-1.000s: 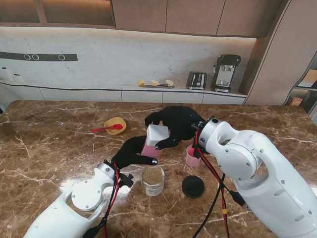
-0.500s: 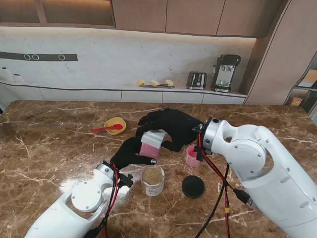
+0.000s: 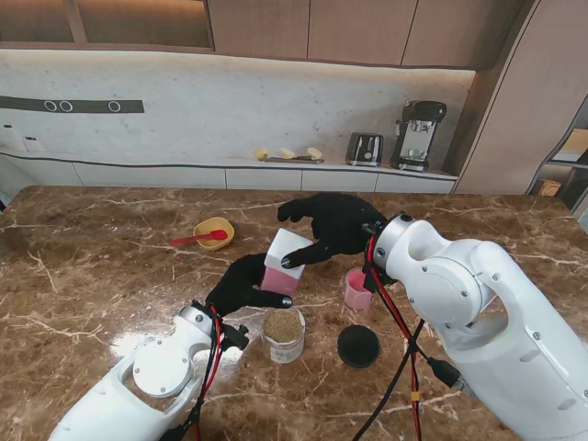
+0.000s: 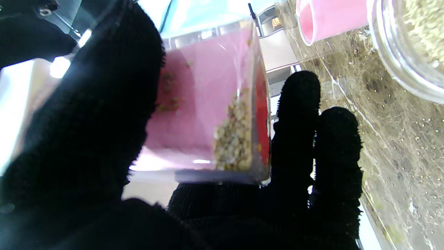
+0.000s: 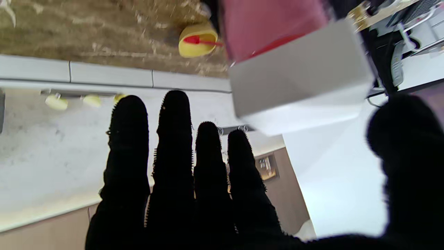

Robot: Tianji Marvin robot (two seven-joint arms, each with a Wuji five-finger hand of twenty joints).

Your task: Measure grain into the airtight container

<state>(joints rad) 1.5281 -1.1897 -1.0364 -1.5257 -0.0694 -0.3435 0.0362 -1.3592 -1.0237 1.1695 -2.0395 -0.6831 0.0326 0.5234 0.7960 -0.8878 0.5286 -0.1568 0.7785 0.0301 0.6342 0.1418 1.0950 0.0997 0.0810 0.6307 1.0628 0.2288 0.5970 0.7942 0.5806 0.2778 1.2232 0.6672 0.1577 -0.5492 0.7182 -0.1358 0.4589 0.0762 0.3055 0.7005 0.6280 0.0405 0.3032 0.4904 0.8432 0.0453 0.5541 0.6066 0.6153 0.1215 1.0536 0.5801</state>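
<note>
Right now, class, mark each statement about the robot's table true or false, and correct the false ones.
1. The left hand holds the pink box. True.
2. The round jar is empty. False: it holds grain.
3. The black lid sits on the jar. False: it lies on the table to the jar's right.
4. A red spoon rests in the yellow bowl. True.
5. The pink cup stands to the right of the box. True.
</note>
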